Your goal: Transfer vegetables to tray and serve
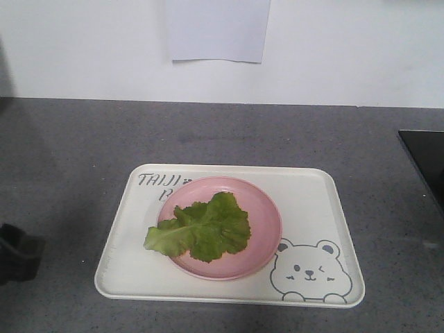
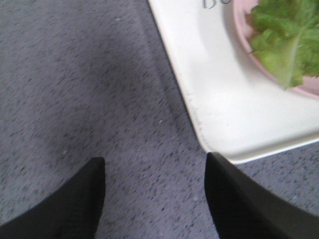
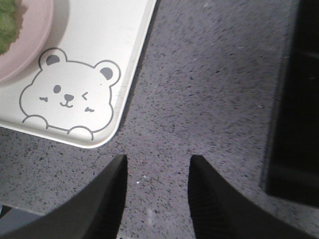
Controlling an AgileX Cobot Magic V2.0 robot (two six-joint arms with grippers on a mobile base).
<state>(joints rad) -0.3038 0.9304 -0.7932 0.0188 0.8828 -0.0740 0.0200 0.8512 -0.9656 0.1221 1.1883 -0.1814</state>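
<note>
As seen: 1 lettuce leaf (image 1: 201, 230), 1 plate (image 1: 267, 215), 1 tray (image 1: 312, 201)

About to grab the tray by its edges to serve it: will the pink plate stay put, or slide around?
It may well slide: the pink plate sits loose on the tray, whose surface looks smooth and glossy. It probably won't tip, being low and wide. The lettuce leaf overhangs the plate's rim and looks light, so a jolt could shift it.

A speckled dark-grey stone countertop (image 1: 83, 139) is seen, and a cream-white rectangular plastic tray (image 1: 316, 208) is laid flat on it. A black panel (image 1: 427, 163) is set at its right edge.
</note>
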